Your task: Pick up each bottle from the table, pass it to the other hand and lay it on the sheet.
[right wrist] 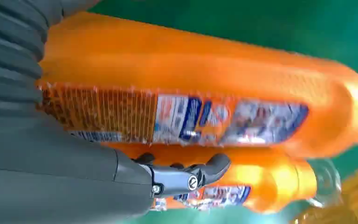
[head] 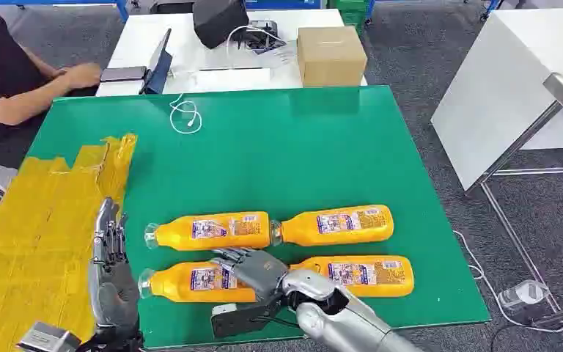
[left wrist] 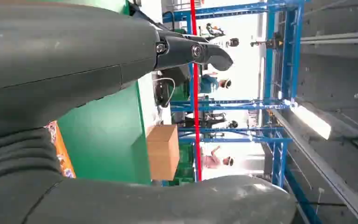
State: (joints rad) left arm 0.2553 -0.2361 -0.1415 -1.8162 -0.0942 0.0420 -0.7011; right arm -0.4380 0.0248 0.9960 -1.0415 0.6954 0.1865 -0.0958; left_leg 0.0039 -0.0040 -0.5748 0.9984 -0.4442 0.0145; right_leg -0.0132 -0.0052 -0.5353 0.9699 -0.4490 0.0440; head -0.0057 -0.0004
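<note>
Four orange bottles lie flat on the green surface (head: 300, 147), two rows of two. Right hand (head: 253, 268) sits over the near-left bottle (head: 190, 282), fingers (head: 227, 257) draped across its body (can't tell if they're grasping it or only resting on it). Far-left bottle (head: 209, 229) lies just beyond those fingers; near-right bottle (head: 366, 275) and far-right bottle (head: 337, 224) lie off to their right. Left hand (head: 110, 275) is released, fingers straight, holding nothing, just left of the near-left bottle, over the edge of the yellow sheet (head: 37, 235).
</note>
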